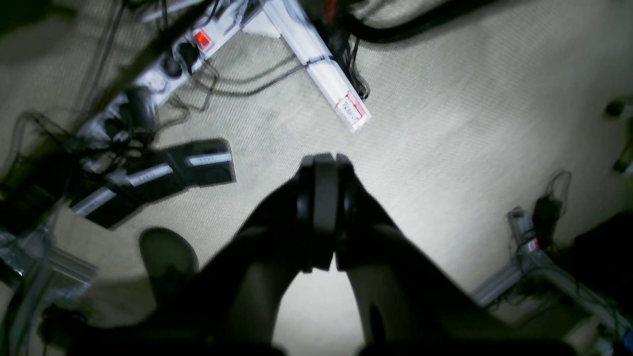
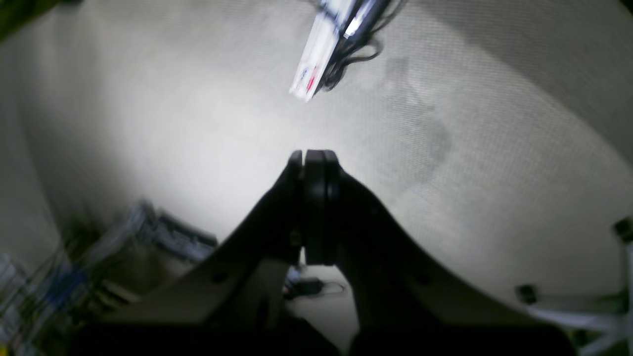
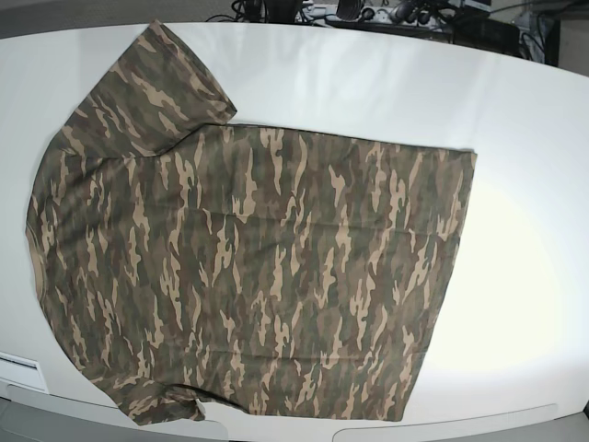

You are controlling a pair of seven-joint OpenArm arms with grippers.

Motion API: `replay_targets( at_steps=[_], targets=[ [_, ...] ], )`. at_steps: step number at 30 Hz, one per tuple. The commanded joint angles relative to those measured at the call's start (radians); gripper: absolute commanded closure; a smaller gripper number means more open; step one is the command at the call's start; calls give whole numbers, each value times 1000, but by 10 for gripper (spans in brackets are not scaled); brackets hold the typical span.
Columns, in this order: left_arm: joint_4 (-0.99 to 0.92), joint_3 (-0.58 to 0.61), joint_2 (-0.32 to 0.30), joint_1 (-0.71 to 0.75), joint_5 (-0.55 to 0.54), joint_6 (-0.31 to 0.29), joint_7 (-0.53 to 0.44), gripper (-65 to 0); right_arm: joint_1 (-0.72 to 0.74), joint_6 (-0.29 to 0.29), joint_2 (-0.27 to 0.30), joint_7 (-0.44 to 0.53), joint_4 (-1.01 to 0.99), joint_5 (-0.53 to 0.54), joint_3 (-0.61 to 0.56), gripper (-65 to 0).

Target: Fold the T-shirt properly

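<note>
The T-shirt [image 3: 258, 267], in olive, brown and tan camouflage, lies spread flat on the white table [image 3: 525, 239] in the base view. Its hem faces right and one sleeve [image 3: 156, 78] points to the far left corner. Neither arm appears in the base view. My left gripper [image 1: 324, 163] is shut with nothing between its fingers and hangs over pale carpet in the left wrist view. In the right wrist view my right gripper [image 2: 314, 158] is shut and empty too, above the same kind of floor.
On the floor, the left wrist view shows a power strip [image 1: 163, 74], cables, dark boxes [image 1: 163, 178] and a white rail [image 1: 326, 64]. A white rail [image 2: 321, 44] also shows in the right wrist view. Cables and gear [image 3: 386, 14] lie beyond the table's far edge.
</note>
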Motion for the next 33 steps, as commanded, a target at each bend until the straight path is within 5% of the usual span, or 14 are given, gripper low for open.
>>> replay_targets(
  at_steps=[1,5,9,17,25,33],
  targets=[
    [71,2,-32,41,-3,-8,1,0,-47,-14,20,9,81,8,2,0],
    [290,2,-138,147,61,25,33,0,-182,-68,78,9,329,3,3,0],
    [454,1,-212,228,196,102,34,0,-259,-120,90,9,506,-129,3,0],
    [671,-53,-261,240,359,145,87,0,-259,-237,93,18,557,-346,3,0],
    [708,-319,-261,216,275,10,51,0,-195,-334,98,20,557,-491,3,0],
    [651,-457,-307,35,173,-148,-12,0,-4,-314,109,84,557,-490,3,0]
  ],
)
